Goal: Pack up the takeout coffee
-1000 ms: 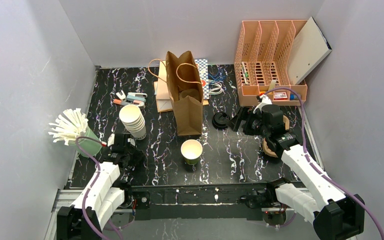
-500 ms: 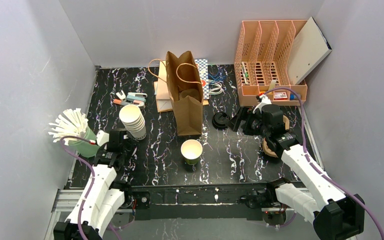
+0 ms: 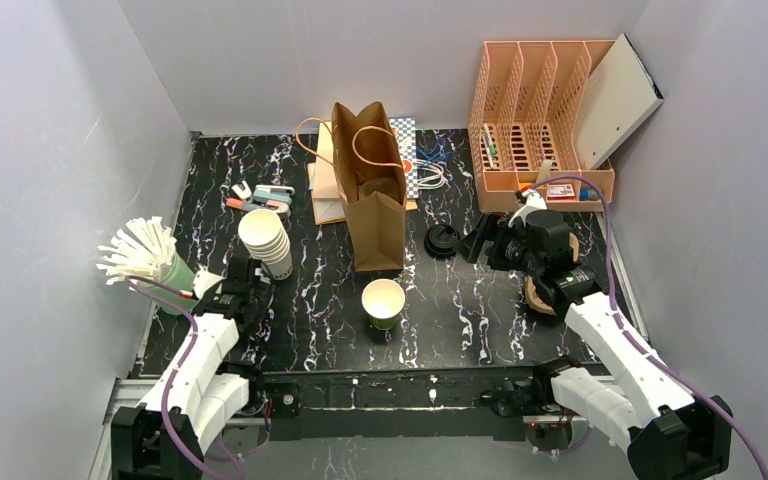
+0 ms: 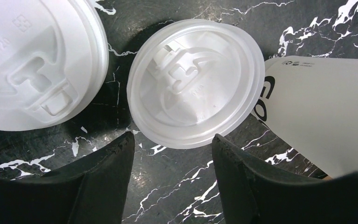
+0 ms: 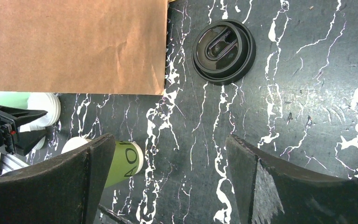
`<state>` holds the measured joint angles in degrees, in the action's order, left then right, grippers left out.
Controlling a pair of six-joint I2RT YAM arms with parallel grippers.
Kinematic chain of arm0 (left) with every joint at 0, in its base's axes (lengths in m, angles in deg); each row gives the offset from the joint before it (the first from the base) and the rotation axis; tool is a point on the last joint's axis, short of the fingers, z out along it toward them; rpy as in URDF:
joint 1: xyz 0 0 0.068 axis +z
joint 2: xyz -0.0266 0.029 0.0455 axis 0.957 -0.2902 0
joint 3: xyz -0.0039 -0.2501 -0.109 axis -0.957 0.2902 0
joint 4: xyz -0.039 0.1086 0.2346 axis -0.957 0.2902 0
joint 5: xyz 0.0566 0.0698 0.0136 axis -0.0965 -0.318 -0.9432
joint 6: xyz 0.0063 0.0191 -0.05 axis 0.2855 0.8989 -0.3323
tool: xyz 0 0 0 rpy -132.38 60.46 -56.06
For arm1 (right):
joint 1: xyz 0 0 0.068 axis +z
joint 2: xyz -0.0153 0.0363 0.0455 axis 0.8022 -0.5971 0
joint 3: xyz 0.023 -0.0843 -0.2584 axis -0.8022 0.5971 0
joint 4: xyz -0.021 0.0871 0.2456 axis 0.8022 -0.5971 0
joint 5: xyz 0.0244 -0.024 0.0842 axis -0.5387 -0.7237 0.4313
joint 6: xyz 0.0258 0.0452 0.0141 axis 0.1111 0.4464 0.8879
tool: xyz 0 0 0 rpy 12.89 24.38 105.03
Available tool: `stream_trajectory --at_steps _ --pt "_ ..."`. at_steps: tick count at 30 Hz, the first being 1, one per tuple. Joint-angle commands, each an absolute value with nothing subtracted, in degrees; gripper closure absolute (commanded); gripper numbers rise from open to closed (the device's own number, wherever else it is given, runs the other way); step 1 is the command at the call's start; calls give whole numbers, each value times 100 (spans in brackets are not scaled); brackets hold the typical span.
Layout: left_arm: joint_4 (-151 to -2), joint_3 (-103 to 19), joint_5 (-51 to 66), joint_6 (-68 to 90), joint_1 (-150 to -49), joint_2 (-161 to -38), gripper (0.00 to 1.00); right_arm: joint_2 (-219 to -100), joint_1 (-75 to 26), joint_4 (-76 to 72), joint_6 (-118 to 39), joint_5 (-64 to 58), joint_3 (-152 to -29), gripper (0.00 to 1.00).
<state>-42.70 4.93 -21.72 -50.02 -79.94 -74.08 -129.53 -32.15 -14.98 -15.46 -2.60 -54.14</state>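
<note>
From above, the left gripper hangs just beside the stack of lidless cups, and its wrist hides whatever lies beneath it. The right gripper stands well apart, beyond the brown paper bag, so the left arm is plainly the nearer. In the left wrist view its fingers are spread with nothing between them. A translucent white sip lid lies straight ahead, its near rim at the tips and a shade right of centre, with a second white sip lid to its left. Being round, it offers no long axis, and any cup below it is hidden. In the right wrist view that claw's fingers gape wide and empty, the loose black lid ahead.
</note>
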Motion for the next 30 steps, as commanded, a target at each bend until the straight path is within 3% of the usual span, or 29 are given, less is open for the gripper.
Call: stream_trajectory --at_steps 1,7,16,24,30 --pt "-4218 606 -2562 -5173 -7972 -7277 40 -12888 -3183 -1427 -1634 -332 -5652 3" --pt "-4183 715 -2593 -5246 -7972 -7429 42 -12985 -3185 -1370 -1626 -276 -5651 3" --pt "-4775 1279 -2723 -5741 -7972 -7220 62 -12991 -3187 -1369 -1595 -256 -5640 2" --pt "-4906 1202 -3039 -5637 -7972 -7257 96 -12978 -3184 -1416 -1608 -275 -5659 2" --pt "-3928 758 -3144 -5550 -7972 -6908 100 -12957 -3187 -1442 -1595 -272 -5690 2"
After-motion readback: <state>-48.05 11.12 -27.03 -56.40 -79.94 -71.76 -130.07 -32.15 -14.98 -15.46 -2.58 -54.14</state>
